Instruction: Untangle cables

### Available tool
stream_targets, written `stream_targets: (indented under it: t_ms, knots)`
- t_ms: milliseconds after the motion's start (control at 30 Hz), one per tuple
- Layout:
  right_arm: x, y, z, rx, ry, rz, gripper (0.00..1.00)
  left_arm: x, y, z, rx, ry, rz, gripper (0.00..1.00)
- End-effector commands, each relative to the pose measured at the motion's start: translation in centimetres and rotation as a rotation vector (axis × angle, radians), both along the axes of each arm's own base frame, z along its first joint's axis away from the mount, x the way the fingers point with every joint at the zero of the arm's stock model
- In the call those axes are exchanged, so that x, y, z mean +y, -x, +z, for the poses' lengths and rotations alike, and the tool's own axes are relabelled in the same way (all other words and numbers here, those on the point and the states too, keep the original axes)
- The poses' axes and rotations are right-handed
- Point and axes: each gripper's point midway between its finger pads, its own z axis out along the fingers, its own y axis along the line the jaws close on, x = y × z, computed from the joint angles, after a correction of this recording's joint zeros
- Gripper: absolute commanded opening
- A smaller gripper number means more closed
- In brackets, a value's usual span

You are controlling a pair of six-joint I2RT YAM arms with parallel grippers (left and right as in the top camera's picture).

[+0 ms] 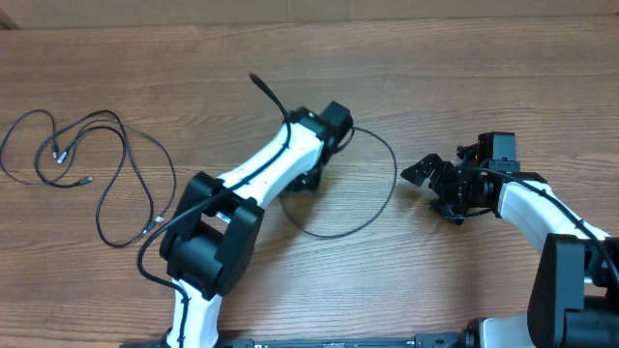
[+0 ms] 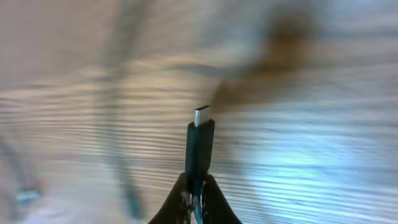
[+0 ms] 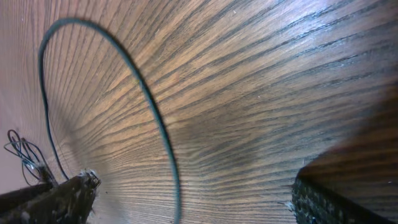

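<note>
The left claw (image 2: 196, 190) is clamped on the silver-tipped plug (image 2: 200, 146) of a thin black cable (image 3: 153, 115); the right claw (image 1: 432, 186) gapes wide, empty; more loose black cables (image 1: 97, 164) lie upper left.

A wooden table (image 1: 484, 77) fills every view; no wall, floor or window shows. From overhead its surface is mid-brown with fine grain running left to right, and a faint straight seam (image 1: 193, 23) crosses near the upper edge of the frame. In the right wrist view the grain fans out in dark streaks, with a pale sheen of light at the upper right and deep shadow at the lower right. The left wrist view is blurred, with a bluish-white glare at the lower right.
</note>
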Motion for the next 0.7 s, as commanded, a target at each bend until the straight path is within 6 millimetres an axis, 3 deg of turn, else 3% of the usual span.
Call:
stream_targets:
  t_ms: [0, 200, 300, 467, 667]
  knots:
    - [-1.1, 2.1, -3.2, 0.092, 0.086, -0.004, 1.00, 3.9, -2.8, 4.6, -0.146, -0.170, 0.005, 0.05]
    - [-1.1, 2.1, -3.2, 0.092, 0.086, -0.004, 1.00, 6.0, -3.4, 3.7, -0.108, -0.184, -0.017, 0.06]
    - [-1.1, 2.1, -3.2, 0.092, 0.086, -0.004, 1.00, 6.7, -4.7, 3.5, -0.064, -0.184, -0.142, 0.07]
    - [-1.1, 2.1, -3.2, 0.092, 0.086, -0.004, 1.00, 4.5, -4.1, 1.8, 0.053, -0.017, -0.299, 0.12]
    - [-1.1, 2.1, -3.2, 0.092, 0.086, -0.004, 1.00, 4.5, -4.2, 1.3, 0.063, -0.001, -0.331, 0.13]
